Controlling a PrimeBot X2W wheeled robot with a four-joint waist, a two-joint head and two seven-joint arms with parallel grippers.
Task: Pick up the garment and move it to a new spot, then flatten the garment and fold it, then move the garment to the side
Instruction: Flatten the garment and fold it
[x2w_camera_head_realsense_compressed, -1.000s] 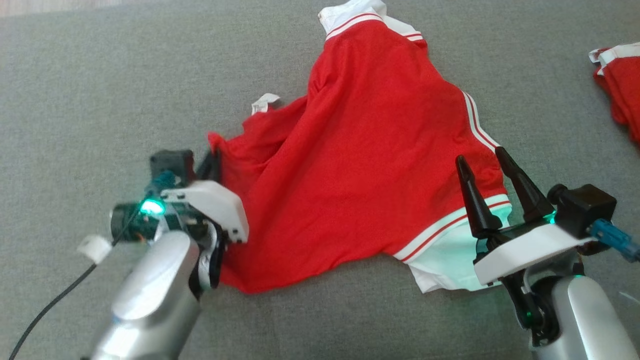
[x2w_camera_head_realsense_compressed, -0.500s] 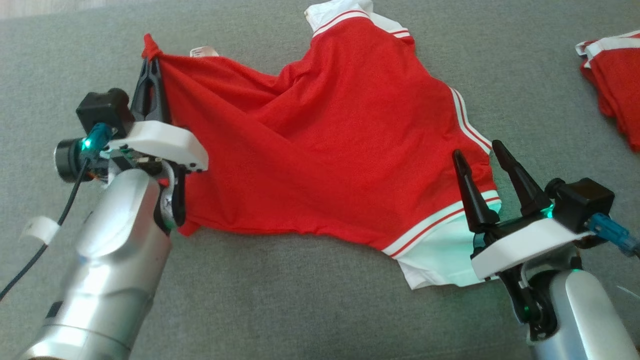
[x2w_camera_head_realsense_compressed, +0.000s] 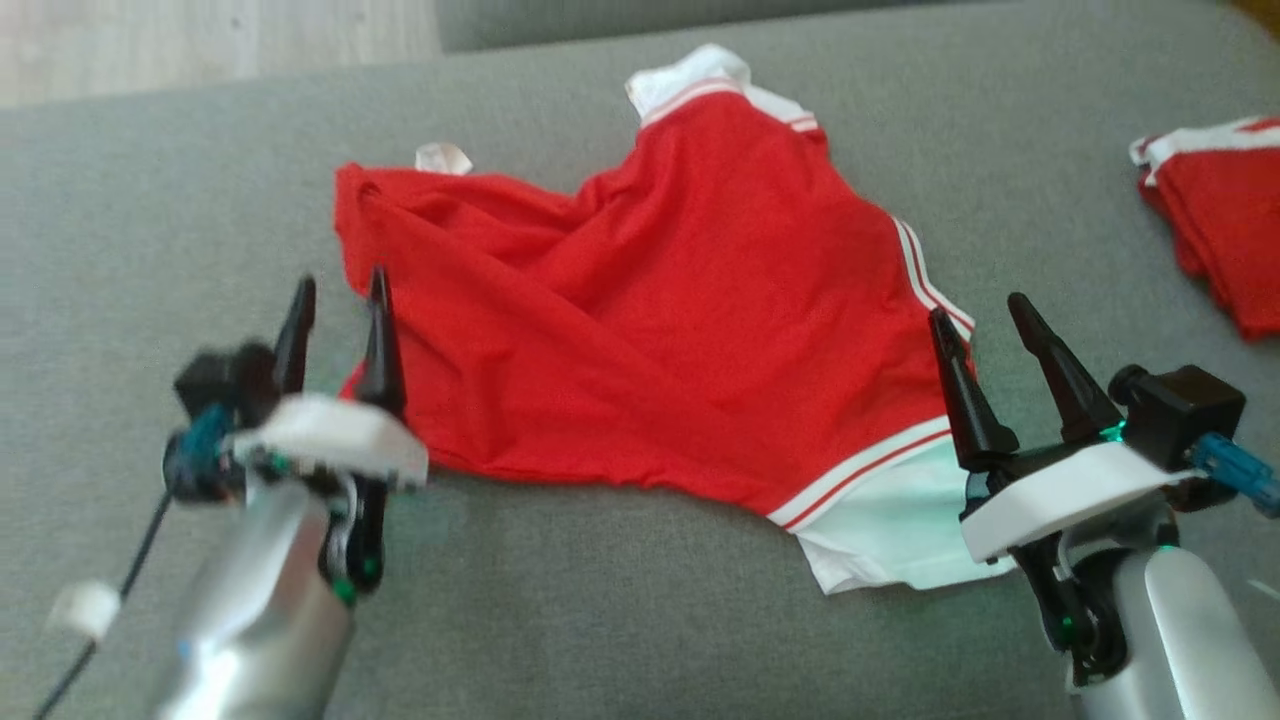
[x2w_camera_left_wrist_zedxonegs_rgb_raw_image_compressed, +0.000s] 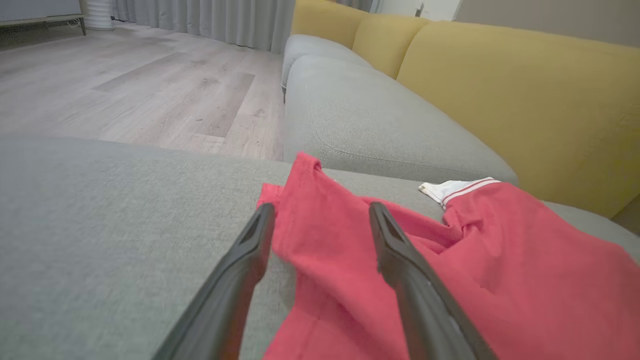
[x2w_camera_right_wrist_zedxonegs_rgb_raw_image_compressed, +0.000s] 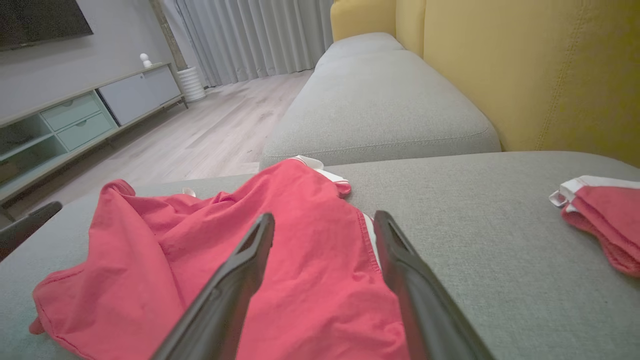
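Grey fabric sofa seat (x2w_camera_head_realsense_compressed: 640, 640) across the lower frame in the head view, with a strip of pale wood-plank floor (x2w_camera_head_realsense_compressed: 200, 40) at upper left. Mustard-yellow backrests (x2w_camera_right_wrist_zedxonegs_rgb_raw_image_compressed: 540, 65) along the right of the right wrist view, a second grey cushion (x2w_camera_right_wrist_zedxonegs_rgb_raw_image_compressed: 380, 100) running off toward pleated grey curtains (x2w_camera_right_wrist_zedxonegs_rgb_raw_image_compressed: 260, 35) at top centre. Low cabinet (x2w_camera_right_wrist_zedxonegs_rgb_raw_image_compressed: 90, 115) with pale green drawers at left, against a grey wall (x2w_camera_right_wrist_zedxonegs_rgb_raw_image_compressed: 75, 65), beneath a dark screen (x2w_camera_right_wrist_zedxonegs_rgb_raw_image_compressed: 40, 20). Soft, even light.
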